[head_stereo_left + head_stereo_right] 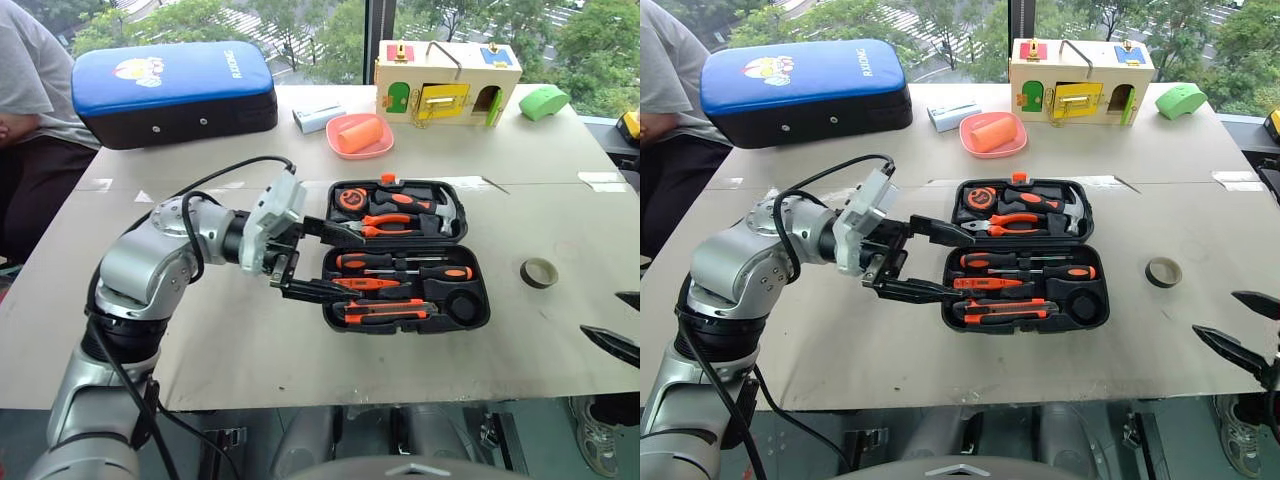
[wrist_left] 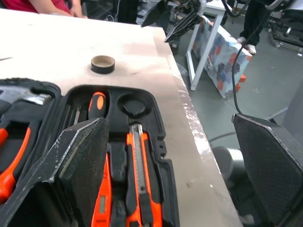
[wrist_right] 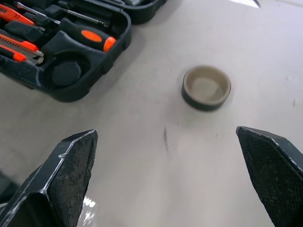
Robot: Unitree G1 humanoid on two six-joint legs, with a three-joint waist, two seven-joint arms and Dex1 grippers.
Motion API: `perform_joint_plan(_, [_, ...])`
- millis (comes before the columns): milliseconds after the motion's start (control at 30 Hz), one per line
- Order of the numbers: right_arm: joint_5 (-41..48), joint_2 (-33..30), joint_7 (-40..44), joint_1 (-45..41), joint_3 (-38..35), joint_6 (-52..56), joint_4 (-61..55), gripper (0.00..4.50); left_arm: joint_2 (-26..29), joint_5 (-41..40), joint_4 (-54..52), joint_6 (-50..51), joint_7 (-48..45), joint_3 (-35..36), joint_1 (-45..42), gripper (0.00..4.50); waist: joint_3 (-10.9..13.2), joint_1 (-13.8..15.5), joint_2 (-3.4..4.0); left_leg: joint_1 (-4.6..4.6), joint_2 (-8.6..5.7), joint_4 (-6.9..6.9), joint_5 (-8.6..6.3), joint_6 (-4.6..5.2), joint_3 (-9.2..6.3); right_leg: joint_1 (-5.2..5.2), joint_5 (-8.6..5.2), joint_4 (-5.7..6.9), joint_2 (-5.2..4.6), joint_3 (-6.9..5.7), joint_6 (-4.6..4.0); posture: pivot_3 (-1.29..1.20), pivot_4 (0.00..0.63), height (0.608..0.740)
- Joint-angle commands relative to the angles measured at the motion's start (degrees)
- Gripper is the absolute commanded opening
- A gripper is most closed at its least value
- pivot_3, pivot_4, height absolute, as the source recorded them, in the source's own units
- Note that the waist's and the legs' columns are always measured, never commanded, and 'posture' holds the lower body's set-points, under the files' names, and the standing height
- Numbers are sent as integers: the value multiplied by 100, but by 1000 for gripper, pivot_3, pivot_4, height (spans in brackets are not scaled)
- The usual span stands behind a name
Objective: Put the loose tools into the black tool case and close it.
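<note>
So the black tool case (image 1: 405,255) is lying wide open flat on the worktop (image 1: 250,340), pretty much dead centre of the head view. The half toward 12 o'clock has the hammer (image 1: 425,203), the pliers (image 1: 385,225) and the tape measure (image 1: 350,199) seated in it. The half toward 6 o'clock holds two black-and-orange screwdrivers (image 1: 420,270), the slim orange tester screwdriver (image 1: 365,284) under them, and the orange-and-black utility knife (image 1: 385,312) along the front edge. There's a round recess (image 1: 462,305) at the 4 o'clock corner of that half and it looks unfilled.

The small dark tape roll (image 1: 539,272) is out on the worktop at 3 o'clock from the case, well apart from it, sitting upright with the hole facing up.

Left gripper (image 1: 325,260) is at the 9 o'clock side of the case, pointing across toward it, fingers spread wide with nothing between them; the lower finger reaches over the case's edge near the knife handle. Right gripper (image 3: 175,184) is also released, jaws wide, hanging low at the 4 o'clock edge of the head view, with the tape roll ahead of it in its wrist view.

Behind, at 11 o'clock, a blue-topped padded case (image 1: 175,90); at 12, a pink dish (image 1: 360,135) and a wooden latch box (image 1: 447,82).
</note>
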Motion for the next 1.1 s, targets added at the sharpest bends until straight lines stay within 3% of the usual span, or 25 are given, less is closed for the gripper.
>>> perform_joint_plan(33, [-647, -212, -241, -885, 954, -431, 671, 4500, -25, 167, -266, -280, 92, -132, -161, 4443, 1, -6, -2, 0, 0, 0, 0, -1, 1, 0, 0, 0, -1, 0, 0, 0, 150, 735])
perform_joint_plan(233, [-1387, -187, -322, -2156, 2198, -925, 1717, 4500, -49, 313, -253, -326, 237, -336, -210, 4443, 4, 20, 5, -6, -2, -2, 3, -4, 4, -5, -1, -2, -1, -5, -1, 0, 150, 735])
perform_joint_plan(333, [-1571, -154, -343, -2511, 2551, -981, 1972, 3653, -98, 380, -235, -352, 303, -421, -251, 4500, 5, 10, 6, -13, -1, -1, 3, -5, 3, -7, 0, -8, -1, -6, 0, 0, 150, 735])
perform_joint_plan(433, [-1779, -129, -448, -2721, 2770, -1023, 2237, 2267, -135, 471, -201, -420, 314, -491, -307, 4500, 5, 13, 6, -13, -2, 0, 3, -4, 5, -7, 1, -8, -2, -4, 1, 0, 150, 735])
perform_joint_plan(633, [-1973, -27, -551, -2930, 3048, -1096, 2453, 2267, -226, 532, -82, -524, 274, -571, -379, 4500, 4, 1, 6, -12, -3, 2, 3, -4, 5, -7, 1, -7, -3, -5, 1, 0, 150, 735])
perform_joint_plan(733, [-2029, 19, -541, -3013, 3106, -1167, 2508, 1382, -299, 612, 24, -674, 225, -651, -346, 4500, 4, -32, 6, -9, -2, 3, 3, -5, 7, -6, 1, -2, -1, -1, 1, 0, 150, 735])
perform_joint_plan(833, [-2043, -10, -491, -3036, 3135, -1279, 2525, 50, -340, 679, 79, -805, 177, -712, -305, 4500, 4, -63, 5, -8, -3, 12, 3, -4, 9, -5, 2, 3, -2, 2, 3, 0, 150, 735])
perform_joint_plan(1100, [-1279, -387, 542, -2717, 2980, -1153, 1120, 15, -251, 722, -71, -904, -67, -969, -54, 4500, 7, -86, 12, -12, -1, 1, 3, -4, 7, -15, 3, 4, 0, 3, 6, 0, 150, 735])
